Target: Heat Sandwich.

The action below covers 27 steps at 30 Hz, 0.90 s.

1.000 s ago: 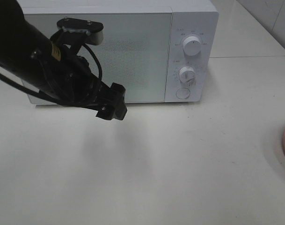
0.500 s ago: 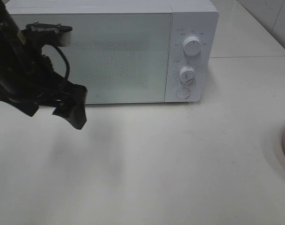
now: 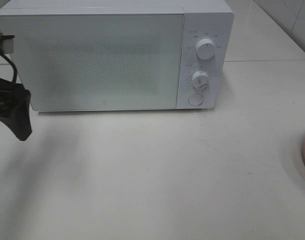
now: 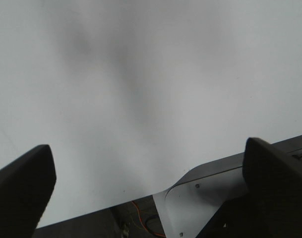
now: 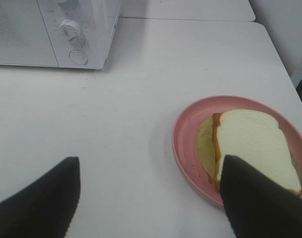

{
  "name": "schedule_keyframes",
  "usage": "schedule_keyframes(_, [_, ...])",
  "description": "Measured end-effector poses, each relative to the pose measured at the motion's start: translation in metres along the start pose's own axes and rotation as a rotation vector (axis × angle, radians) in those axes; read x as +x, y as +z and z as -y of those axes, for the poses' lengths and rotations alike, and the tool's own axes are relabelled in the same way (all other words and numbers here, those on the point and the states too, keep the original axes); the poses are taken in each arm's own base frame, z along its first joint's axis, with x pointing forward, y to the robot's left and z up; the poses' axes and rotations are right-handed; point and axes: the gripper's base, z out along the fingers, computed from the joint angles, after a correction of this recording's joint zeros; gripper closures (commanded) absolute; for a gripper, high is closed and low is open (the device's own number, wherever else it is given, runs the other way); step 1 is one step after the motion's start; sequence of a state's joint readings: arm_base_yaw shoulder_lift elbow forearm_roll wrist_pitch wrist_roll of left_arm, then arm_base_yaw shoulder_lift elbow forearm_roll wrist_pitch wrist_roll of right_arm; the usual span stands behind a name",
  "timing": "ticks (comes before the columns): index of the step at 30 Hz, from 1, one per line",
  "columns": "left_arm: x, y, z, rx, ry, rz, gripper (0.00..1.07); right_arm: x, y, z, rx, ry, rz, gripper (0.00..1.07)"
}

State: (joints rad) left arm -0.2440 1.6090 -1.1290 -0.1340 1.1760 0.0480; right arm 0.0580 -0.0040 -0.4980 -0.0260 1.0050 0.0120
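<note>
A plain white table [image 3: 162, 170] fills the scene, with a white microwave [image 3: 117, 55] standing at its back, door shut and two dials on the panel beside the door. The sandwich [image 5: 252, 148] lies flat on a round pink plate [image 5: 186, 144] toward the right side of the table, well apart from the microwave; in the high view only the plate's rim shows at the right edge.

The left gripper [image 4: 151, 191] hangs over bare table near the microwave's left end, its jaws spread wide and empty. The right gripper [image 5: 151, 198] hovers above the table just short of the plate, jaws also spread, holding nothing.

The task looks to be at its very start: the door is closed and the sandwich untouched. The next move likely calls for opening the door, then carrying the plate in level so the top slice does not slide.

In the right wrist view the sandwich's long axis runs along the plate, away from the microwave, its crusted edge facing the microwave side.
</note>
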Motion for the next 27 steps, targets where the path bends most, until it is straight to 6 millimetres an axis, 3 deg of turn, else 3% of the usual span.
schedule_keyframes(3, [0.006,-0.008,-0.018,-0.007,-0.052,-0.009,0.09,0.000,0.000,0.000,0.000,0.000,0.000,0.32])
schedule_keyframes(6, [0.011,-0.012,-0.024,-0.008,-0.070,0.005,0.09,0.000,0.000,0.000,0.000,0.000,0.000,0.32])
schedule_keyframes(12, [0.047,-0.025,-0.037,-0.023,-0.132,0.068,0.09,0.000,0.000,0.000,0.000,0.000,0.000,0.32])
schedule_keyframes(13, [0.061,-0.025,-0.040,-0.032,-0.150,0.088,0.09,0.000,0.000,0.000,0.000,0.000,0.000,0.32])
schedule_keyframes(14, [0.061,-0.025,-0.040,-0.032,-0.150,0.088,0.09,0.000,0.000,0.000,0.000,0.000,0.000,0.32])
schedule_keyframes(17, [0.091,-0.029,-0.040,-0.051,-0.164,0.159,0.09,0.000,0.000,0.000,0.000,0.000,0.000,0.32])
schedule_keyframes(19, [0.096,-0.029,-0.039,-0.053,-0.164,0.175,0.09,0.000,0.000,0.000,0.000,0.000,0.000,0.32])
schedule_keyframes(27, [0.154,-0.030,-0.028,-0.078,-0.147,0.372,0.09,0.000,0.000,0.000,0.000,0.000,0.000,0.32])
